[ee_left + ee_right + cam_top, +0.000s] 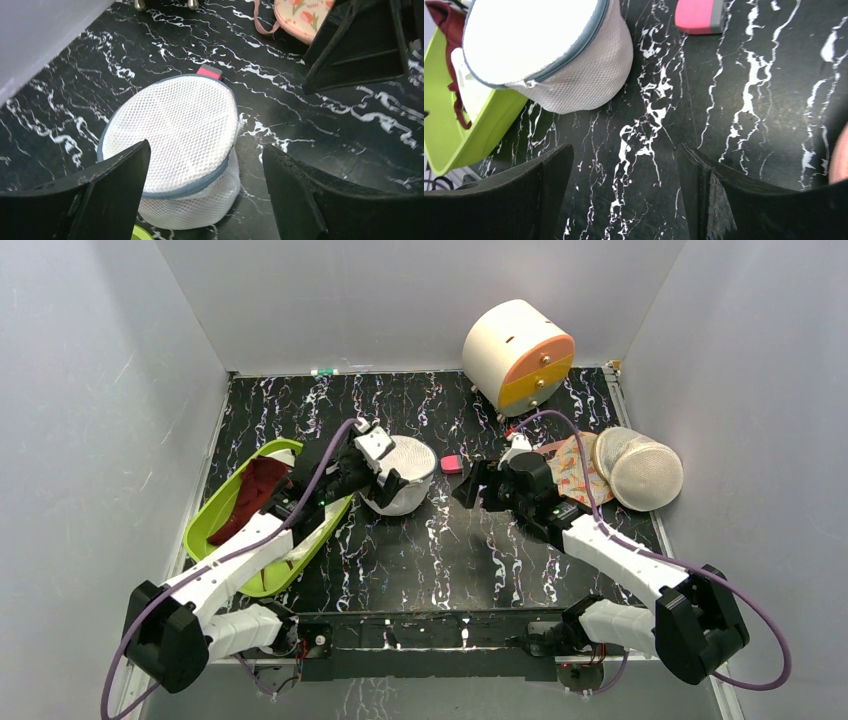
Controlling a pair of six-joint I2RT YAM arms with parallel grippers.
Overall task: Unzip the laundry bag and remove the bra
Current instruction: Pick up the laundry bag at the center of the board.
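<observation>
A translucent white mesh clamshell pouch lies at the right edge of the table, away from both grippers. No bright red bra shows in any view. My left gripper is open and hovers over the laundry bag, a stiffer white mesh bag with a bluish zip rim, which stands at the table's middle. In the left wrist view this gripper straddles the near side of that bag without touching it. My right gripper is open and empty over bare table, to the right of the rimmed bag.
A lime green tray at the left holds a dark maroon garment. A small pink block lies between the grippers. An orange floral fabric piece lies beside the pouch. A round white-and-orange drawer unit stands at the back.
</observation>
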